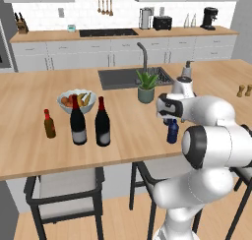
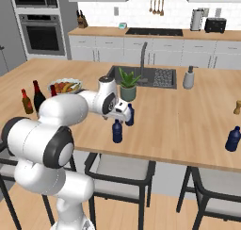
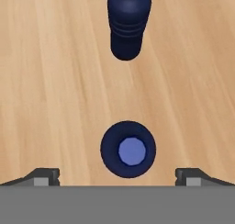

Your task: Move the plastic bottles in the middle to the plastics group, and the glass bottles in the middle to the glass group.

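Two small dark blue plastic bottles stand on the wooden island. From straight above, one plastic bottle (image 3: 128, 149) sits between my open gripper's (image 3: 118, 178) fingertips (image 3: 43, 176), apart from them. The other plastic bottle (image 3: 129, 28) stands beyond it. From the right, the gripper (image 2: 121, 117) hovers just over the nearer bottle (image 2: 117, 131), with the second (image 2: 130, 115) behind. A blue bottle (image 1: 172, 132) shows under the hand. A pale-labelled glass bottle (image 1: 102, 122) stands beside the glass group: another pale-labelled wine bottle (image 1: 78, 121) and a small brown bottle (image 1: 49, 124).
A fruit bowl (image 1: 76, 101) sits behind the wine bottles. A potted plant (image 1: 146, 86), the sink (image 1: 123, 78) and a soap dispenser (image 2: 189, 77) lie further back. Another blue bottle (image 2: 232, 138) stands at the island's right end. Stools (image 1: 64, 190) line the near edge.
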